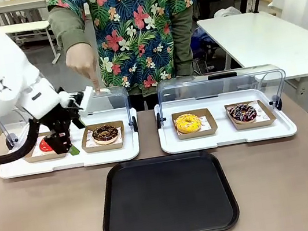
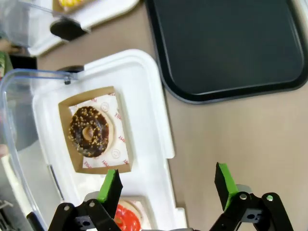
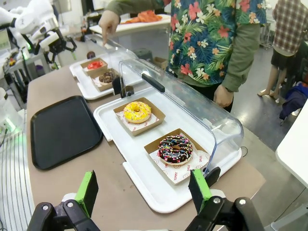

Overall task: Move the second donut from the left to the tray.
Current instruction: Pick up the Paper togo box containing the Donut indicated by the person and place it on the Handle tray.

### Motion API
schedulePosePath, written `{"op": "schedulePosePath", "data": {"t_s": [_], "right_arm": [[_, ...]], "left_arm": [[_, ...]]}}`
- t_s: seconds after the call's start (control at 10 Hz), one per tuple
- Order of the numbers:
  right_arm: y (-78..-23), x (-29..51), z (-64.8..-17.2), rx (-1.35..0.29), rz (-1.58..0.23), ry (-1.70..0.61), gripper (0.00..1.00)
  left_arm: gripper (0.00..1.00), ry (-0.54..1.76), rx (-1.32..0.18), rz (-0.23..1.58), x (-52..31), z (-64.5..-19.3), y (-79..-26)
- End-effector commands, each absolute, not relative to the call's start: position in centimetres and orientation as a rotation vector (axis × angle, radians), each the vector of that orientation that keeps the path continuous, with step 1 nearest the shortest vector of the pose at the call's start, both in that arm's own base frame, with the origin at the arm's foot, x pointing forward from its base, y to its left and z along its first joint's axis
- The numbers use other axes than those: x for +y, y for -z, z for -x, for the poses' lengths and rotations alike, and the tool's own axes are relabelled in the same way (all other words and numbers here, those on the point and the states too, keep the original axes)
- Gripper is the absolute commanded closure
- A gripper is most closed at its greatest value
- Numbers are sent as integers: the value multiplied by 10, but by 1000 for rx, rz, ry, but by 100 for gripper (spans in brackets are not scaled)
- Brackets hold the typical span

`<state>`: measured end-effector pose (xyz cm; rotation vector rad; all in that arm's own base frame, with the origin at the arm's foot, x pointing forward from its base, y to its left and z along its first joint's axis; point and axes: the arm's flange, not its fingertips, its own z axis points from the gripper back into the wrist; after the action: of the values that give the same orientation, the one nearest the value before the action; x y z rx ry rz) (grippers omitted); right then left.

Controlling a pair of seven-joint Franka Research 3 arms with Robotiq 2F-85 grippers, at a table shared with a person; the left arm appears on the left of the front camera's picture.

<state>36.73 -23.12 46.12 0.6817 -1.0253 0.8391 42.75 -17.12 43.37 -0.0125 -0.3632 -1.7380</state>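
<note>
Chocolate-brown with pale sprinkles, plain in the left wrist view, the second donut from the left [image 2: 89,131] sat in its cardboard holder [image 2: 64,122], well apart from the tray [image 2: 231,43]. The front view added a person's hand [image 1: 82,61] on the raised clear lid [image 1: 113,98]. The left gripper [image 2: 168,185] stood wide open, holding nothing; the right gripper [image 3: 144,190] gaped empty too.

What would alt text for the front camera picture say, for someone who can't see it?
The left arm's fingers hover by a chocolate donut in a white tray whose raised clear lid a person's hand touches; a black tray lies nearer.
</note>
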Motion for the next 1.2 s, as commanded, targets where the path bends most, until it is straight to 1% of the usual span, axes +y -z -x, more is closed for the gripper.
{"op": "schedulePosePath", "data": {"t_s": [0.0,0.4,0.5,0.6,0.7,1.1], "right_arm": [[-463,-232,-370,-1065,-679,-855,0],[-463,-232,-370,-1065,-679,-855,0],[-463,-232,-370,-1065,-679,-855,0],[-463,-232,-370,-1065,-679,-855,0],[-463,-232,-370,-1065,-679,-855,0],[-463,-232,-370,-1065,-679,-855,0]], "left_arm": [[0,1746,-386,55,-166,-421,-443],[0,1746,-386,55,-166,-421,-443],[0,1737,-372,29,-170,-425,-442],[0,1733,-341,42,-176,-433,-434],[0,1708,-282,11,-184,-447,-425],[0,1666,-248,-45,-182,-484,-394]]}}
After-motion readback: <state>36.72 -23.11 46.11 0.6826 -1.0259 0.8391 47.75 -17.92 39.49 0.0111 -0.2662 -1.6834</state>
